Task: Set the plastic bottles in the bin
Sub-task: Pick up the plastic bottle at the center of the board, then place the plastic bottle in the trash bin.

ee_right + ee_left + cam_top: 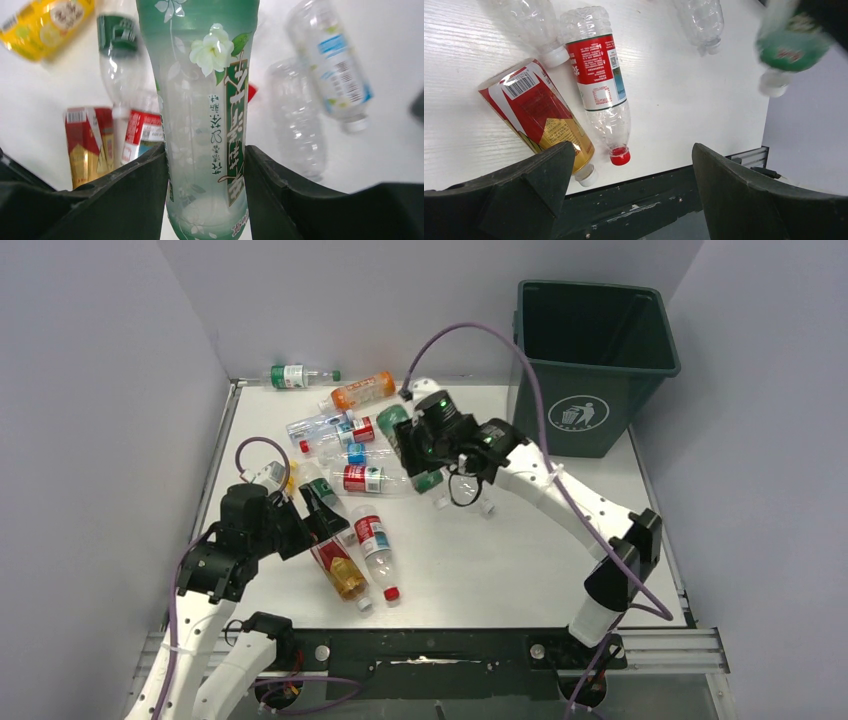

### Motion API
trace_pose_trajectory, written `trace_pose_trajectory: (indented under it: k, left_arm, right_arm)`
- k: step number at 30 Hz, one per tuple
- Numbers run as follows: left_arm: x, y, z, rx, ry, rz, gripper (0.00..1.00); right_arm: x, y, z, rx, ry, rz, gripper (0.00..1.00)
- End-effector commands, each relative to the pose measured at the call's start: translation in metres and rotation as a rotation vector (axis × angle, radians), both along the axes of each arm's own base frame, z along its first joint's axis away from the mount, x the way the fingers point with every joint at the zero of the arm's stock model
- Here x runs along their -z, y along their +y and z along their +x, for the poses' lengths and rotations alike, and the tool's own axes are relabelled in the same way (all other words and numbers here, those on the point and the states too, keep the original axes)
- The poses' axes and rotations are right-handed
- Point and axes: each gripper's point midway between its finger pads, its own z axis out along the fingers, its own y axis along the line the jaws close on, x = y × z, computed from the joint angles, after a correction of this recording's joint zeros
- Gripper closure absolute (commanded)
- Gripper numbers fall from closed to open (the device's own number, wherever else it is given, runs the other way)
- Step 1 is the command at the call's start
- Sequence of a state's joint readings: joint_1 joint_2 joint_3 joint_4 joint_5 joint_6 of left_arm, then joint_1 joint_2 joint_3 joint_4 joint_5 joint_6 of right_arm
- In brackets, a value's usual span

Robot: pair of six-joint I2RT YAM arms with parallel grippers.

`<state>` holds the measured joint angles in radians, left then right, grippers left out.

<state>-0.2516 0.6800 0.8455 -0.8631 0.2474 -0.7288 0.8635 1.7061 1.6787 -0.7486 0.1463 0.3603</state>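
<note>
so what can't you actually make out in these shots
- bin floor: top view, dark and behind its near wall; contents unknown.
- green floral bottle in the right gripper: right wrist view, far end cut off by the top edge.
- yellow bottle: right wrist view, blurred, cut by the top edge; label unreadable.

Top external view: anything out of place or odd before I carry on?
Yes. One green-labelled bottle seems to lie past the far edge of the white table, by the back wall, apart from the others. Nothing looks spilled or broken. The right gripper is shut on a green floral bottle.
</note>
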Motion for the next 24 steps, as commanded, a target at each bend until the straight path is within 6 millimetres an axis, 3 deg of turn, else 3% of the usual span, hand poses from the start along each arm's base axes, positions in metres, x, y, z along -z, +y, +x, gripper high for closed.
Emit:
trace_pose_trajectory:
  k: [1,8,13,20,24]
  left_arm:
    - [-0.008,-0.004,0.009,0.010,-0.046,-0.022,0.11]
    - [-0.003,-0.004,0.009,0.014,-0.033,-0.015,0.11]
    - [-0.003,-0.005,0.011,0.020,-0.030,-0.010,0.11]
    - [-0.005,-0.006,0.015,0.026,-0.029,-0.005,0.11]
    - [-0.008,-0.006,0.016,0.026,-0.030,-0.007,0.11]
  right_arm:
    - [-0.074,-0.060,0.049,0.117,-0.154,0.027,0.53]
    - [-0.173,-0.118,0.104,0.250,-0.356,0.132,0.52]
    - [-0.221,-0.157,0.131,0.333,-0.474,0.206,0.51]
    - [-0.288,-0.223,0.149,0.445,-0.684,0.348,0.48]
    - [-0.311,-0.261,0.160,0.497,-0.770,0.408,0.47]
